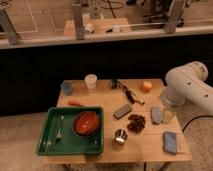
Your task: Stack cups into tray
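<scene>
The green tray [52, 142] lies at the table's front left and holds an orange-red bowl [87, 123] and a fork [60, 127]. The blue cup [67, 88] and the white cup [91, 81] stand at the table's back left, outside the tray. The metal cup [120, 136] stands just right of the tray's front corner. The clear glass cup [169, 116] stands at the right edge. My gripper [164, 113] hangs from the white arm [187, 82] and is above the clear glass cup.
An orange fruit [146, 86], a black tool [125, 92], a grey block [122, 111], a dark cluster [136, 122], an orange stick [76, 104] and a blue sponge [170, 141] lie on the wooden table [145, 147]. A dark wall is behind.
</scene>
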